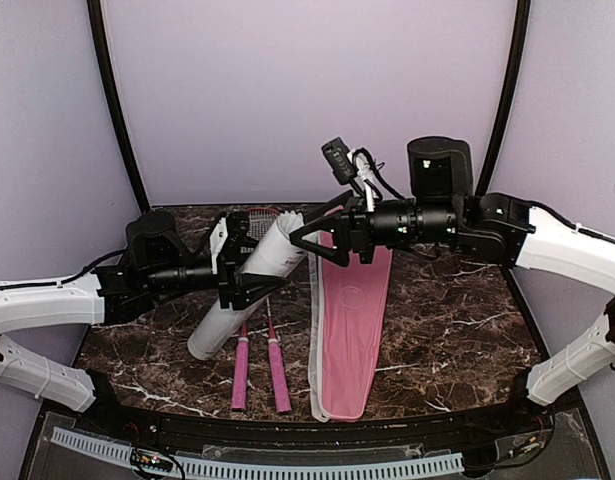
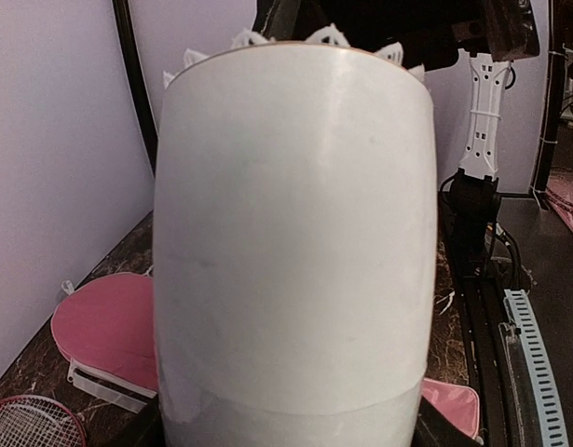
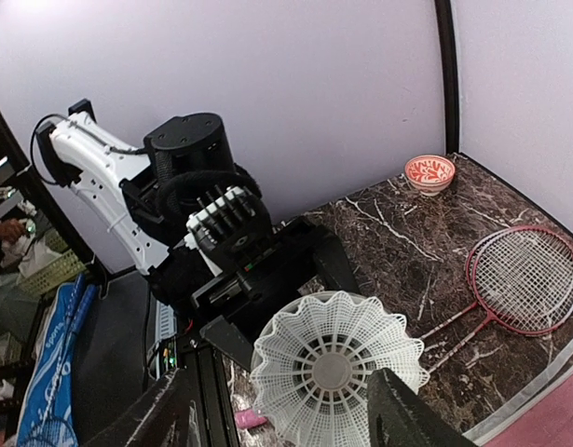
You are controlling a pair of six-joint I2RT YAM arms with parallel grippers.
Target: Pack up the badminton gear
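Observation:
My left gripper [image 1: 245, 262] is shut on the long white tube [image 1: 249, 285], which slants up off the table and fills the left wrist view [image 2: 291, 242]. A white shuttlecock [image 3: 334, 368] sits skirt-out in the tube's upper mouth; its skirt tips [image 2: 328, 35] show over the rim. My right gripper [image 3: 286, 410] is at that mouth [image 1: 305, 240], open, with a finger on either side of the skirt. Two red-framed rackets [image 1: 257, 372] with pink handles lie under the tube, heads [image 3: 524, 279] toward the back. The pink cover [image 1: 352, 320] lies to the right of them.
A small red-patterned round bowl [image 3: 429, 172] stands at the back by the wall. The left arm's black wrist [image 3: 207, 209] is close behind the tube. The dark marble table [image 1: 457, 330] ends at a black front rail [image 1: 317, 432].

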